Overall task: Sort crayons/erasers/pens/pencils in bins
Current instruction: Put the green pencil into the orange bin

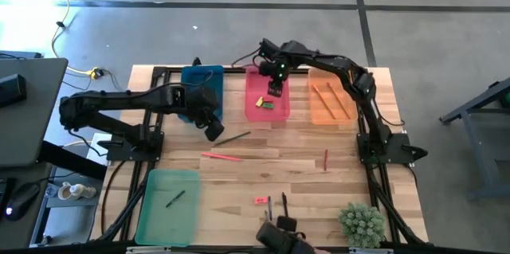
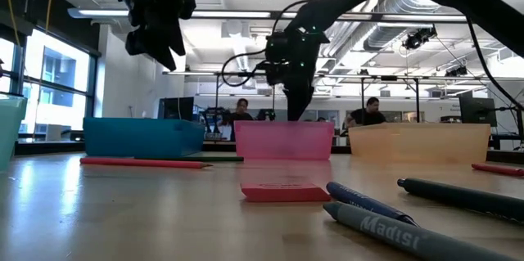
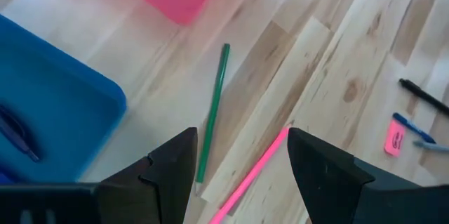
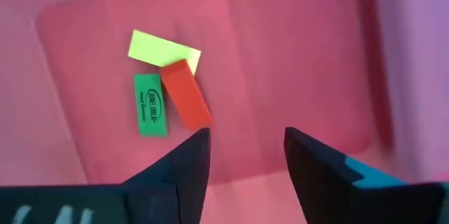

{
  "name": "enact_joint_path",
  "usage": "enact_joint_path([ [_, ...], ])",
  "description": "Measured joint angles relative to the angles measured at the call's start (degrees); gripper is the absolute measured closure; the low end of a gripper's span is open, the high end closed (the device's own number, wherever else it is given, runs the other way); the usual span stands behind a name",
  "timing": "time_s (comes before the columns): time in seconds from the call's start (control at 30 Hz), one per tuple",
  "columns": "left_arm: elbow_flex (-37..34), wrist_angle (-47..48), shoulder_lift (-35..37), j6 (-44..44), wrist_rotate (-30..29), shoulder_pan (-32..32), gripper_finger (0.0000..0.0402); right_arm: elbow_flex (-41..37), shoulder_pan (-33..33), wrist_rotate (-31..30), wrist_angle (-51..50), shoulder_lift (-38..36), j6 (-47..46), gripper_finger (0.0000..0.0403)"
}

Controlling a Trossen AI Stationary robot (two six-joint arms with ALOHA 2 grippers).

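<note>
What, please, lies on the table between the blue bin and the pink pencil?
A green pencil lies between the blue bin and pink pencil, in the high view.

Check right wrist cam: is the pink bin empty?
No. The pink bin holds three erasers: a yellow eraser, a green eraser and a red-orange eraser lying partly on the yellow one.

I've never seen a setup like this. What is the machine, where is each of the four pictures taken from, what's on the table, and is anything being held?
Two dark robot arms sort stationery into shallow plastic trays. One picture looks down from above, one level across the table, and one from each wrist. The right gripper hangs open over the pink plastic tray, where yellow, green and red erasers lie. The left gripper is open above a thin green pencil and a pink pencil. Neither holds anything.
</note>
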State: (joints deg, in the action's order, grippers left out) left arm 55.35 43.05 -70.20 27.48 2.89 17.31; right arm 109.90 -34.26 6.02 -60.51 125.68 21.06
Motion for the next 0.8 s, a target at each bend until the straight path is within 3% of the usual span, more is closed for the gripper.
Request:
enact_joint_path([
  [0.17, 0.0, 0.0, -1.2, 2.5, -2.3, -2.3, 0.0192, 4.3, -2.6, 4.4, -3.8, 0.0, -1.1, 0.0247],
  [0.47, 0.0, 0.6, -2.4, 5.2, -8.2, -4.8, 0.0192, 16.0, -5.2, 5.2, -15.0, -0.1, -1.5, 0.0262],
  [0.67, 0.0, 1.3, -2.7, 6.8, -11.6, -4.9, 0.0192, 24.6, -7.0, 9.3, -21.2, -0.4, -0.8, 0.0263],
  [0.8, -1.4, 1.6, -2.7, 6.9, -12.6, -4.9, 0.0192, 24.0, -8.2, 10.6, -21.5, -3.8, -1.8, 0.0263],
])
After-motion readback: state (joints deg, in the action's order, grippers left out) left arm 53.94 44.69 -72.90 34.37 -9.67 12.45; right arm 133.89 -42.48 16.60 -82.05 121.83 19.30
